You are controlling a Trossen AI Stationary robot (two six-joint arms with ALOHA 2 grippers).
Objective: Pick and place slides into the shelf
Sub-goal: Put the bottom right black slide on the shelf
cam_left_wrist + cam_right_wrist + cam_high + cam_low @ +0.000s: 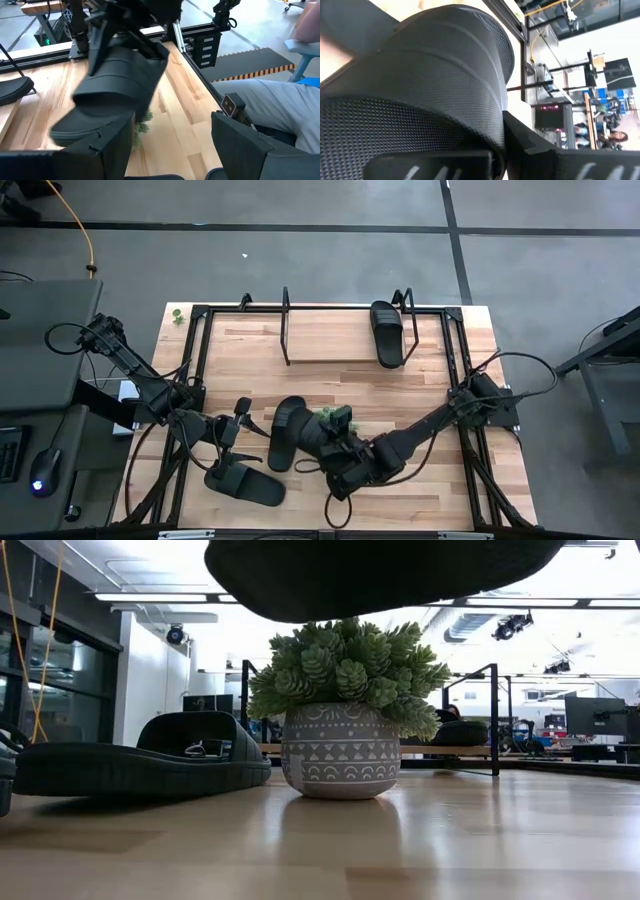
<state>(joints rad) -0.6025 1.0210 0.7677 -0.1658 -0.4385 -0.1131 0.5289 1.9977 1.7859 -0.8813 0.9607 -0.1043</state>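
Observation:
My right gripper [335, 442] is shut on a black slide [285, 434] and holds it in the air over the green plant [331, 417]. In the low view this slide's sole [380, 575] hangs above the plant [345, 675]. My left gripper [235, 423] is open just left of the held slide and touches nothing; its two fingers [107, 150] stand wide apart. A second slide [245, 483] lies sole-down on the table by the near edge. A third slide [387, 332] rests on the shelf's [320, 345] wooden board at its right end. My right gripper holds the slide by its wide ribbed strap [445, 90], coming from the table's right side. In the left wrist view the slide [115, 85] hangs tilted below the gripper with one end lower, clear of the table. The gripper's own body hides how the fingers lie on the strap.
The plant's patterned pot [340, 750] stands on the table right under the held slide. The shelf's black hoop frames [286, 325] rise at the far side. A black metal frame [455, 370] runs around the tabletop. Bare wood lies between the shelf and the arms.

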